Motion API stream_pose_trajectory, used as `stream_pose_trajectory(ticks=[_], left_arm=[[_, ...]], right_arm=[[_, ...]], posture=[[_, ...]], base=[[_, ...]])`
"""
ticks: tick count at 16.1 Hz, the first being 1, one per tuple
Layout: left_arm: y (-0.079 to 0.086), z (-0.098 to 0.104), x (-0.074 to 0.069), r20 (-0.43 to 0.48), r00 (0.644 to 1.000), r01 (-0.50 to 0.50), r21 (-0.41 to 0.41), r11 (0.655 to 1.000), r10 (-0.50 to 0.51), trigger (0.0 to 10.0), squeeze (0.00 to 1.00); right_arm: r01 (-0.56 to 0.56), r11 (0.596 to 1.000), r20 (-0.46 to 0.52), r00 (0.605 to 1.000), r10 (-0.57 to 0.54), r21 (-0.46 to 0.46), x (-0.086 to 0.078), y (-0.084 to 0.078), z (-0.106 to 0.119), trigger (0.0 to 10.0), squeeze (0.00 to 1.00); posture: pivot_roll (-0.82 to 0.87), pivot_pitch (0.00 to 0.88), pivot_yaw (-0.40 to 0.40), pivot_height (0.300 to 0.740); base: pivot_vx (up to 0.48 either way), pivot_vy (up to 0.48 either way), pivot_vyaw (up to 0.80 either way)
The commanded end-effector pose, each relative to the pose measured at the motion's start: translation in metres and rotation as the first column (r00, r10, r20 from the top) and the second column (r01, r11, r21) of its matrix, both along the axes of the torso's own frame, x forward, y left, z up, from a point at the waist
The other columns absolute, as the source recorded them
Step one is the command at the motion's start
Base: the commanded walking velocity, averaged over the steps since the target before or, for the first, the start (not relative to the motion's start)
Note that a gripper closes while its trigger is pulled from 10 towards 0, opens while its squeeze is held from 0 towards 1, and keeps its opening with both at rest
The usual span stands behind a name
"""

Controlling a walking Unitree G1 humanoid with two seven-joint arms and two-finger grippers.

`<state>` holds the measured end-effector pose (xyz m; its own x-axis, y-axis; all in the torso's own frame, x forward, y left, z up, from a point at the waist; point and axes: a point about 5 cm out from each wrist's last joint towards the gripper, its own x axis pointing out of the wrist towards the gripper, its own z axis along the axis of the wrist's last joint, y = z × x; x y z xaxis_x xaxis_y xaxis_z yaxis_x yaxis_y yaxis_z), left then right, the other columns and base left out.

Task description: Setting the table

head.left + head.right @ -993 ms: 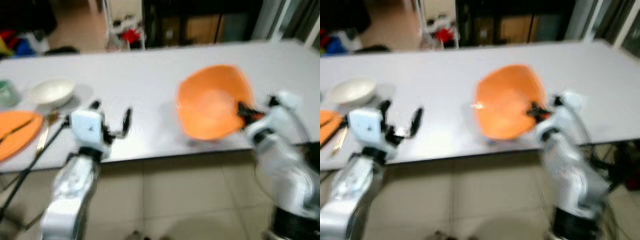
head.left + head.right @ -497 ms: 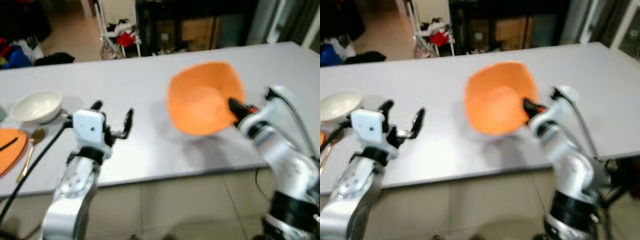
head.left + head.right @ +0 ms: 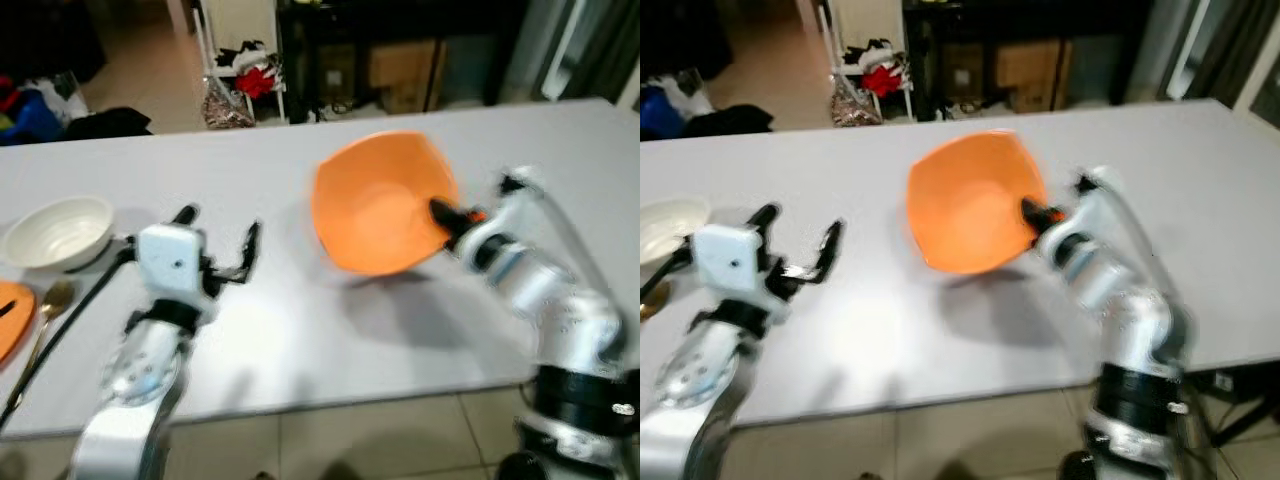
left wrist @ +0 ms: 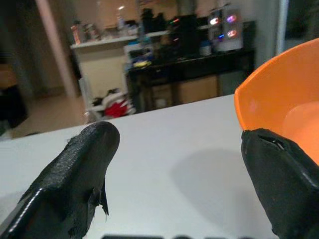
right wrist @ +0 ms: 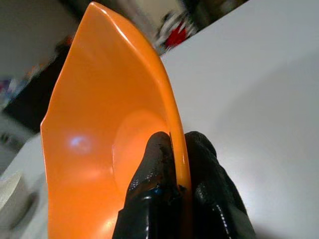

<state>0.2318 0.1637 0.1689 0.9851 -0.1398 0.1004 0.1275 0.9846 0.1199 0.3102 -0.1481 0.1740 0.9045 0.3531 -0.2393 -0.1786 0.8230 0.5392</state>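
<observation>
My right gripper (image 3: 450, 214) is shut on the rim of an orange bowl (image 3: 375, 200), holding it tilted above the middle of the white table (image 3: 300, 330). In the right wrist view both black fingers (image 5: 199, 194) pinch the bowl's (image 5: 94, 149) edge. My left gripper (image 3: 218, 232) hovers open and empty over the table, left of the bowl. In the left wrist view its two fingers (image 4: 75, 179) stand wide apart, the orange bowl (image 4: 284, 99) beyond them. A white bowl (image 3: 57, 230) sits at the table's left, with a gold spoon (image 3: 45, 310) and an orange plate's edge (image 3: 8, 315) near it.
Beyond the table's far edge stand a dark cabinet (image 3: 400, 50) and a rack with red and dark things (image 3: 245, 75). A black cable (image 3: 60, 320) trails from my left arm. Tiled floor (image 3: 330, 450) lies below the near edge.
The camera has shifted. My right gripper has carried the orange bowl leftward over the table. The left gripper stays open in about the same pose.
</observation>
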Motion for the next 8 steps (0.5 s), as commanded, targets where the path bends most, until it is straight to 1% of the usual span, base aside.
stream_pose_trajectory(ticks=[1,2,3,4,6,7,8], left_arm=[[-0.002,0.001,0.000,0.002,1.000,0.002,0.005,1.000,-0.002,10.0,0.00],[-0.002,0.001,0.000,0.002,1.000,-0.001,-0.007,1.000,0.001,10.0,0.00],[-0.002,0.000,-0.001,-0.011,1.000,-0.006,-0.007,1.000,0.006,10.0,0.00],[-0.002,-0.001,0.000,-0.019,1.000,-0.006,0.001,1.000,0.006,10.0,0.00],[-0.004,-0.001,0.001,-0.026,0.999,0.020,0.005,1.000,-0.019,10.0,0.00],[-0.004,-0.001,0.001,-0.029,0.999,0.029,0.006,1.000,-0.028,10.0,0.00],[-0.011,-0.002,0.002,-0.047,0.995,0.084,-0.008,0.996,-0.085,10.0,0.00]], right_arm=[[-0.006,1.000,0.037,0.999,0.006,0.002,0.004,-0.003,0.010,10.0,0.00],[-0.005,1.000,0.021,1.000,0.005,-0.005,0.006,-0.003,0.008,10.0,0.00],[0.022,1.000,-0.036,0.999,-0.023,-0.013,0.012,-0.005,0.002,10.0,0.00],[0.044,0.999,-0.071,0.997,-0.044,-0.008,0.016,-0.007,-0.002,10.0,0.00],[0.053,0.996,-0.124,0.991,-0.044,0.070,0.023,-0.010,-0.009,10.0,0.00],[0.056,0.995,-0.133,0.990,-0.045,0.081,0.025,-0.010,-0.010,10.0,0.00],[0.090,0.991,-0.158,0.985,-0.074,0.098,0.030,-0.015,-0.014,10.0,0.00]], posture=[[-0.09,0.000,0.040,0.740],[-0.09,0.000,0.038,0.740],[-0.08,0.000,0.035,0.740],[-0.08,0.000,0.035,0.740],[-0.08,0.000,0.042,0.740],[-0.08,0.000,0.044,0.740],[-0.08,0.000,0.050,0.740]], base=[[0.334,0.000,0.00],[0.000,0.000,0.00],[0.000,0.000,0.00],[0.000,0.000,0.00],[0.000,0.000,0.00],[0.000,0.000,0.00],[0.000,0.000,0.00]])
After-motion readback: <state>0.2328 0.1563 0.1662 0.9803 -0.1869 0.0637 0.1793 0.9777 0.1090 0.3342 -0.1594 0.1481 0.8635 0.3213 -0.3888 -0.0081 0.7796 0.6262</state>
